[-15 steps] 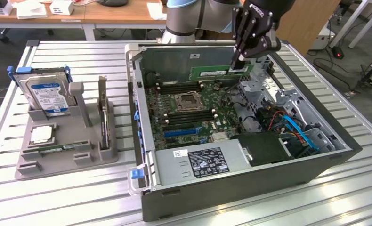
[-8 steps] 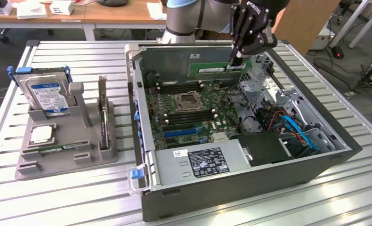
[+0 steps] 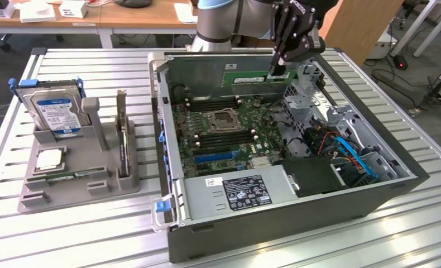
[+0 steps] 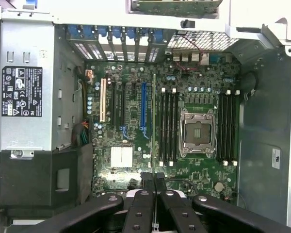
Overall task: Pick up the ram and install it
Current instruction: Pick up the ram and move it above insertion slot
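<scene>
Hanging above the motherboard (image 3: 219,139) inside the PC case (image 3: 280,226), the ram (image 3: 247,79) is pinched by the gripper (image 3: 278,71), jaws nearly shut on it. Pickup is judged done. Install isn't, as the stick is held clear of the motherboard's slots (image 4: 167,126), not seated.

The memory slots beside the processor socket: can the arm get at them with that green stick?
Probably yes. The case is open on top, the gripper hangs over the motherboard with jaws shut on the ram, and the slots look empty, nothing standing over them.
</scene>
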Motion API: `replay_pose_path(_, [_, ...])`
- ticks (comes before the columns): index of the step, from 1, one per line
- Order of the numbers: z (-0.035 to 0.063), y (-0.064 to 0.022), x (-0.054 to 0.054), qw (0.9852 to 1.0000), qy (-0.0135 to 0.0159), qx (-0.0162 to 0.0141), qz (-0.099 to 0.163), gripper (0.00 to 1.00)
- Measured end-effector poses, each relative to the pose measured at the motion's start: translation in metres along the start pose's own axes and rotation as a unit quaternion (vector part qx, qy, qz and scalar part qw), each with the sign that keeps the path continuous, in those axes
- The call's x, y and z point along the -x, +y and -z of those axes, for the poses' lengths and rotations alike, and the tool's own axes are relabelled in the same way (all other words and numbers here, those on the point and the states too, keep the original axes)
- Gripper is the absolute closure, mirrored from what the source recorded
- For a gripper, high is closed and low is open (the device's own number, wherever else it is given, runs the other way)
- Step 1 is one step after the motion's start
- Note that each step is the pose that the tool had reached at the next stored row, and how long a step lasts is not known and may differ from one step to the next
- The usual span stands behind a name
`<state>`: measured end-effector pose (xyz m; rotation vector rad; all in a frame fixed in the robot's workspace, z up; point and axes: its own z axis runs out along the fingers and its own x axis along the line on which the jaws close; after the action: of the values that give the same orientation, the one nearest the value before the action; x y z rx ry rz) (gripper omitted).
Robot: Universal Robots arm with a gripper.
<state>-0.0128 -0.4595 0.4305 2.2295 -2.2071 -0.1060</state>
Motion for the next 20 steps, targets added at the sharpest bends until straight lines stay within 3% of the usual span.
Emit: replay_pose_path(20, [-0.0011,-0.0002,0.018,1.0000,0.0009,-0.0002,-0.003,0.89])
